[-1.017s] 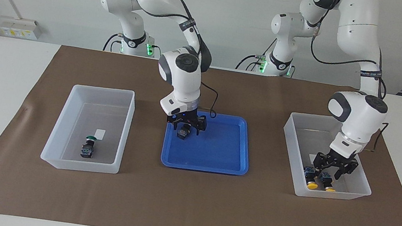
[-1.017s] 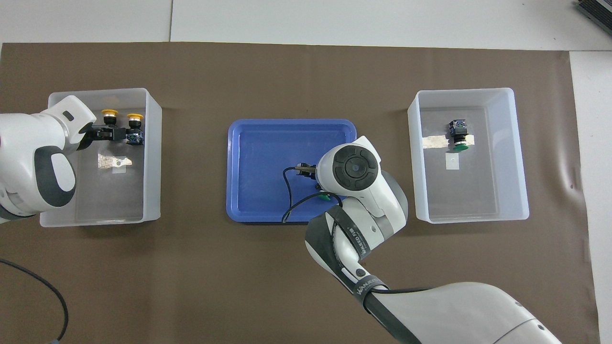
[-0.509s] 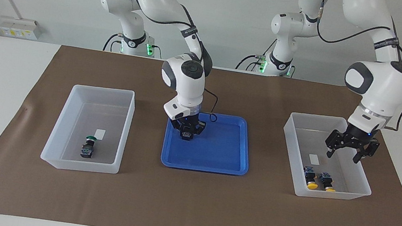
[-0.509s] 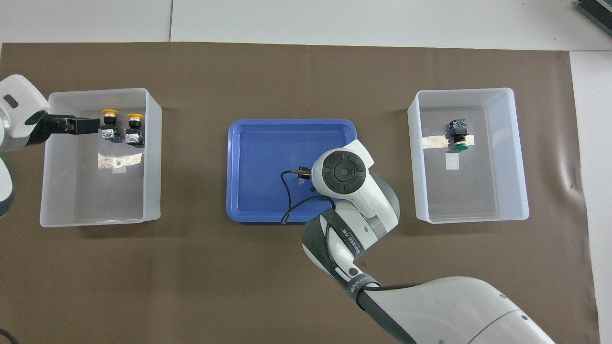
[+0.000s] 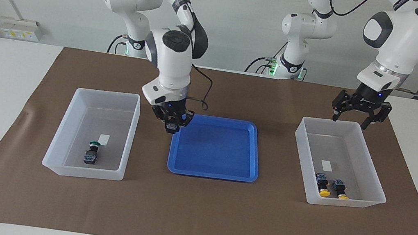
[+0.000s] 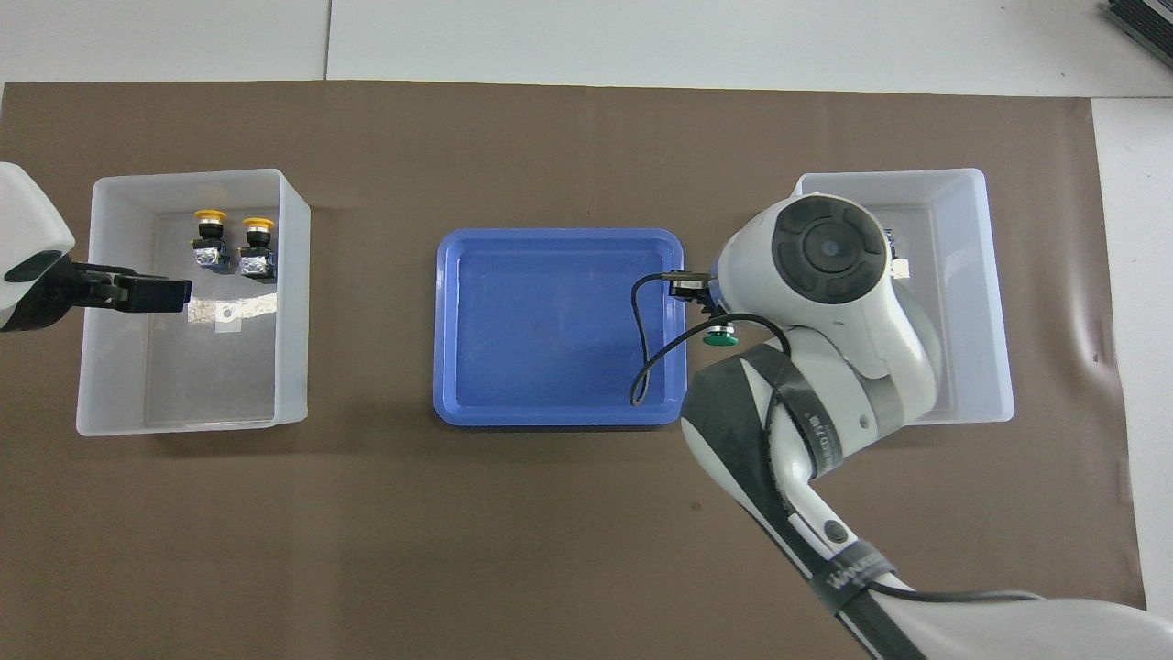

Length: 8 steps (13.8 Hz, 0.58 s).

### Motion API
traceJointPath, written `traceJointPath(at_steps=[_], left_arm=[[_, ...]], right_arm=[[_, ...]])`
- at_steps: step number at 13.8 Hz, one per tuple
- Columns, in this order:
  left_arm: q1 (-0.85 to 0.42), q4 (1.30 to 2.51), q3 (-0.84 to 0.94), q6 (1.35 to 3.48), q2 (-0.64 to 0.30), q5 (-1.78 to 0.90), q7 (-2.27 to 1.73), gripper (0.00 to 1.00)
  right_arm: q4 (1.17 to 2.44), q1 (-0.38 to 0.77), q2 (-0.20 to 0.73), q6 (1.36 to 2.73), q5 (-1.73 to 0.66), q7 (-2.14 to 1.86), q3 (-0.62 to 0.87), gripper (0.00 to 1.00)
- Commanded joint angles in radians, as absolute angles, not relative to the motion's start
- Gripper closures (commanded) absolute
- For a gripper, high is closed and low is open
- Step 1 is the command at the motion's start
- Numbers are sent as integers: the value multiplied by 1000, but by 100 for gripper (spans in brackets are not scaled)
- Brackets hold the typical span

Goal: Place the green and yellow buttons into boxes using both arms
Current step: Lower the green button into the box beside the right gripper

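The right gripper (image 5: 171, 125), jaws clamped on a black-bodied green-capped push button (image 6: 718, 339), hangs over the shallow blue plastic tray's (image 5: 225, 173) rim. The left gripper (image 5: 360, 113) is raised, jaws spread wide, empty.

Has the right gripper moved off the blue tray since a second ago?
Yes. The right gripper, shut on a green button, has risen from the blue tray and shifted toward the box holding one green button.
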State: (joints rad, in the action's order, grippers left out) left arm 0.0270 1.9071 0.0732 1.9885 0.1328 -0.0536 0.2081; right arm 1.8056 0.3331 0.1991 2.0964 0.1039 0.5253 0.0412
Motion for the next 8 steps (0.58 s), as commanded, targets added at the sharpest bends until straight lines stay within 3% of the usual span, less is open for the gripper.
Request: traceJointPath(at_steps=[1, 3, 5, 8], left_arm=[[14, 1693, 67, 1799, 68, -9, 176, 0], [14, 1561, 66, 1666, 17, -9, 170, 0], [14, 1559, 66, 1666, 17, -8, 153, 0], [15, 1540, 64, 1643, -1, -6, 153, 0]], right_arm=[[1847, 194, 161, 2077, 109, 259, 52, 100], [1905, 102, 146, 2098, 109, 84, 52, 100], [1960, 33, 135, 2108, 103, -26, 54, 100], [2081, 2, 141, 2257, 61, -87, 52, 100]])
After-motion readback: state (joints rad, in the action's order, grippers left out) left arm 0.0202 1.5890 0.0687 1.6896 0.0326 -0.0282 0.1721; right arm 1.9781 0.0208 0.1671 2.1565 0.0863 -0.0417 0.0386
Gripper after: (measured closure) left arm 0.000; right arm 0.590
